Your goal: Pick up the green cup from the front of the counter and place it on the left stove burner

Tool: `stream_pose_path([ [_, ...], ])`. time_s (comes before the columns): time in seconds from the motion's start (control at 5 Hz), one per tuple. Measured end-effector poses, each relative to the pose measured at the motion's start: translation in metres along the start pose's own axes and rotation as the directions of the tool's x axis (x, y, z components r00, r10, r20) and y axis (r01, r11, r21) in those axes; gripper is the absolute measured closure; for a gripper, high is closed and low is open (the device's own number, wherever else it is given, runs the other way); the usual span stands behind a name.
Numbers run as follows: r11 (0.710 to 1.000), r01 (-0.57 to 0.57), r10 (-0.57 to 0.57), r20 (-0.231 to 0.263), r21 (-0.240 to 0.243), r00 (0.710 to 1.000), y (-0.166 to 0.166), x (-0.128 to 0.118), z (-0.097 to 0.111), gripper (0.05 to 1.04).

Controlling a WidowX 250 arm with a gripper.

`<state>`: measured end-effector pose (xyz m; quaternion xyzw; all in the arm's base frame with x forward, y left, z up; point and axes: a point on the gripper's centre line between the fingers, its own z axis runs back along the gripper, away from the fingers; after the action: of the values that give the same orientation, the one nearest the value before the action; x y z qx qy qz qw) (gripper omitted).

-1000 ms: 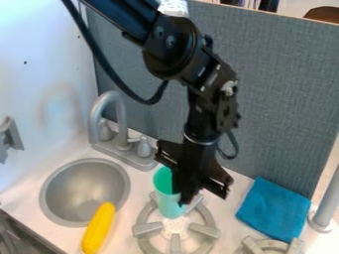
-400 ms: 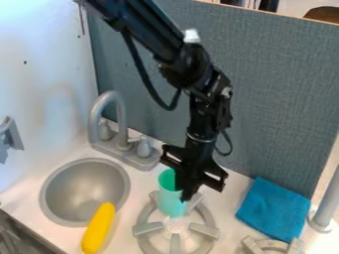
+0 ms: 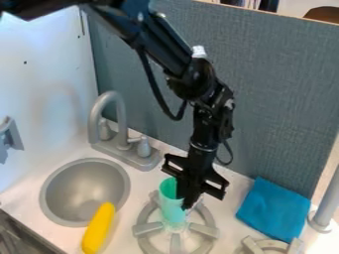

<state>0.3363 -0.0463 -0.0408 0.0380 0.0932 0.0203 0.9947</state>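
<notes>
Locate turquoise cylindrical plastic cup (image 3: 171,207) (upright over grey round burner (image 3: 204,229)) immediately beside black angular gripper (image 3: 187,204); cannot tell whether spread, pressed together or pinching.

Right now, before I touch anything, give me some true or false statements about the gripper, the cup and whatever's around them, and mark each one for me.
1. The black gripper is down right at the tall mint-green cup. True.
2. The cup is upside down. False: its open mouth faces up.
3. The long yellow object reaches over the rim of the round grey metal sink. True.
4. The cup is inside the sink. False: it is at the grey stove burner.
5. The flat blue cloth lies on the burner. False: it lies on the white counter, right of the burner in the picture.
</notes>
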Motion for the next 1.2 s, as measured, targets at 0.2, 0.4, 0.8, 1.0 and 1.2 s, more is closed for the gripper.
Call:
stream_pose_path([
  [0.2,1.0,0.016,-0.017,-0.013,-0.007,1.0,-0.009,0.002,-0.006,0.996],
  [0.4,1.0,0.018,-0.019,-0.012,-0.01,1.0,-0.012,0.002,-0.006,0.996],
  [0.8,1.0,0.009,-0.009,-0.033,-0.004,0.999,-0.019,0.006,-0.009,0.976],
  [1.0,1.0,0.012,-0.011,-0.044,0.019,0.999,-0.019,0.001,-0.013,0.791],
  [1.2,1.0,0.0,0.0,-0.014,0.025,1.0,-0.016,-0.014,-0.006,0.502],
])
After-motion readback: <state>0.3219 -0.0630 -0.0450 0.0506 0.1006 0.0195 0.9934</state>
